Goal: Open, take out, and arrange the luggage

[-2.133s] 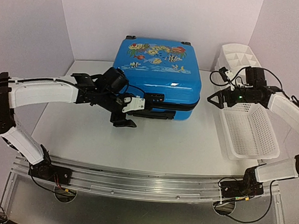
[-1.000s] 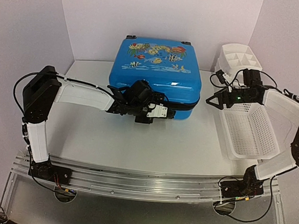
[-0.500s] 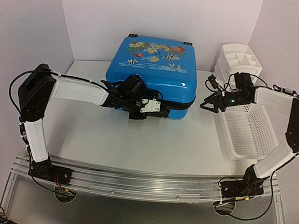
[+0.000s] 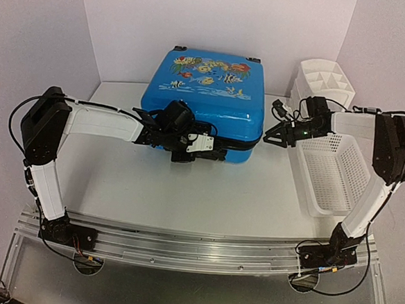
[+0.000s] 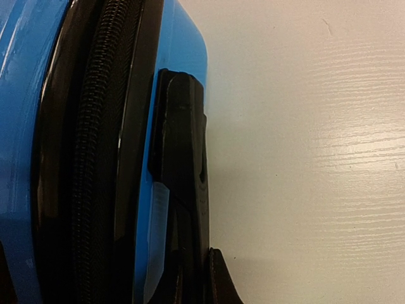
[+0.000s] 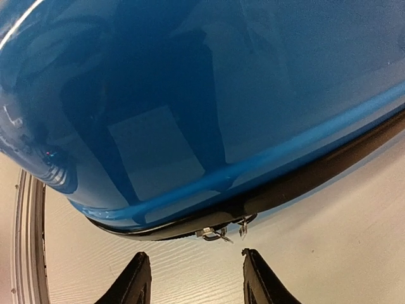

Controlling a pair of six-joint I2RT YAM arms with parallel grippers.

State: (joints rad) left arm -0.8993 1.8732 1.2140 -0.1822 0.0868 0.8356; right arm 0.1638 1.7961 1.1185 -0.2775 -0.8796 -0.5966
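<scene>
The luggage [image 4: 203, 89], bright blue with a fish print on its lid, lies flat and zipped at the back middle of the table. My left gripper [image 4: 213, 153] is at its front side, shut on the black handle [image 5: 183, 145], which runs between my fingertips in the left wrist view, where the gripper [image 5: 196, 278] sits at the bottom edge. My right gripper [image 4: 266, 139] is at the case's right front corner. In the right wrist view the blue shell [image 6: 190, 95] fills the upper part of the frame. The metal zip pulls [image 6: 221, 231] hang just ahead of the open gripper [image 6: 193, 272], apart from both fingers.
A white slatted basket [image 4: 333, 175] stands along the right side, and a white compartment tray [image 4: 326, 77] is behind it. Walls close off the back and both sides. Bare tabletop [image 4: 186, 192] lies in front of the case.
The luggage has slid to the left with my left gripper holding its handle. My right gripper has moved left to the case's corner and its jaws have narrowed.
</scene>
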